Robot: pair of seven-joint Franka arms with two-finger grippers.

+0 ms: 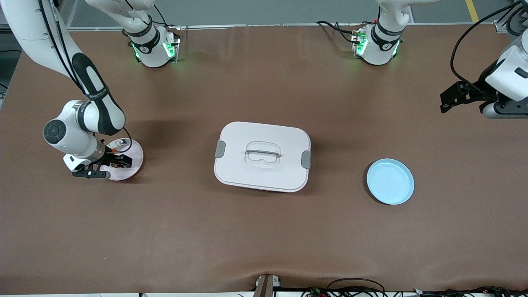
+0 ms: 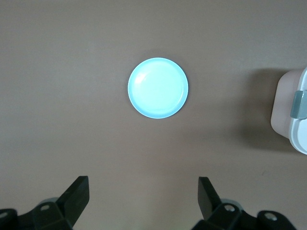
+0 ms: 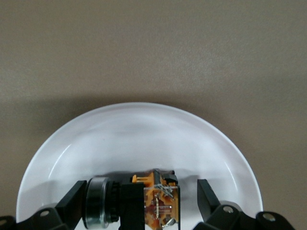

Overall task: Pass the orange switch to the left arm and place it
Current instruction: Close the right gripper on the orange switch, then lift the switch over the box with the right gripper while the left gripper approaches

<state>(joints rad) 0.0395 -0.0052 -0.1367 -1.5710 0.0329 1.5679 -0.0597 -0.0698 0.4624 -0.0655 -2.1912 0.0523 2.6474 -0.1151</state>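
The orange switch (image 1: pixel 120 166) lies on its side on the pink plate (image 1: pixel 135 156) toward the right arm's end of the table. The right wrist view shows the switch (image 3: pixel 148 203) as a black body with a silver ring and an orange rear. My right gripper (image 1: pixel 115 161) is low over that plate, open, with one finger on each side of the switch (image 3: pixel 141 189). The white box (image 1: pixel 262 156) sits mid-table. My left gripper (image 1: pixel 444 103) hangs open and empty in the air over the left arm's end of the table, its fingers (image 2: pixel 79 191) wide apart.
A blue plate (image 1: pixel 390 181) lies bare between the box and the left arm's end; the left wrist view shows the plate (image 2: pixel 158 87) and a corner of the box (image 2: pixel 290 112). A small silver-green part (image 1: pixel 121 143) rests on the pink plate's rim.
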